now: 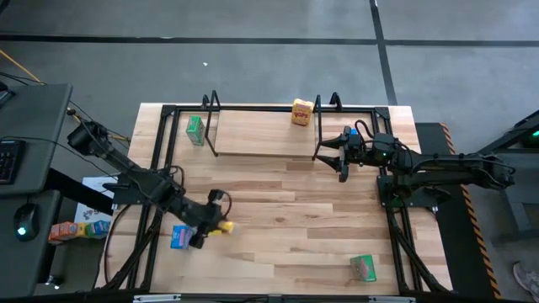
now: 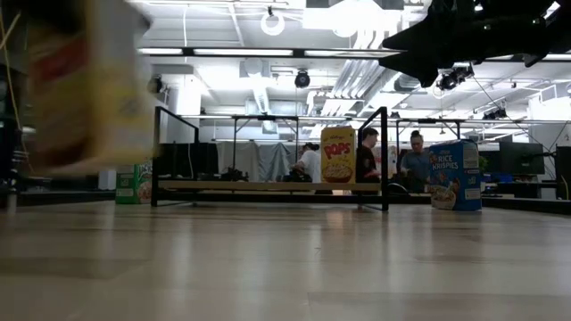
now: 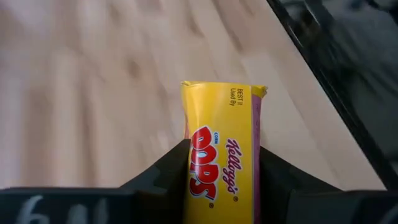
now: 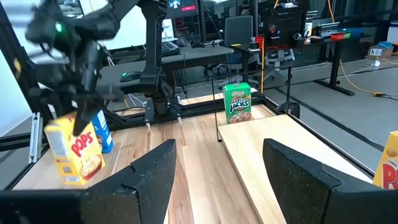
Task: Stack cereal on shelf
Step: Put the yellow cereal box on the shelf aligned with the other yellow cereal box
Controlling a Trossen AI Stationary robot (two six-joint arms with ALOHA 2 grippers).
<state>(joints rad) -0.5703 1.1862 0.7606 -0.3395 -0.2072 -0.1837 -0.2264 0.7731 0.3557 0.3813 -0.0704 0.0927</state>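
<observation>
Left gripper (image 1: 221,225) — fingers clamped on a yellow cereal box (image 1: 224,226) near the surface's front-left corner; carry it level to the shelf (image 1: 261,133). Right gripper (image 1: 338,154) — fingers apart, beside the shelf.

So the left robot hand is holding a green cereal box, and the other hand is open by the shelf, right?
Not quite. The left gripper is holding a yellow Corn Pops box, not a green one; the left wrist view shows it. The rest is right: the right gripper is open by the shelf.
</observation>
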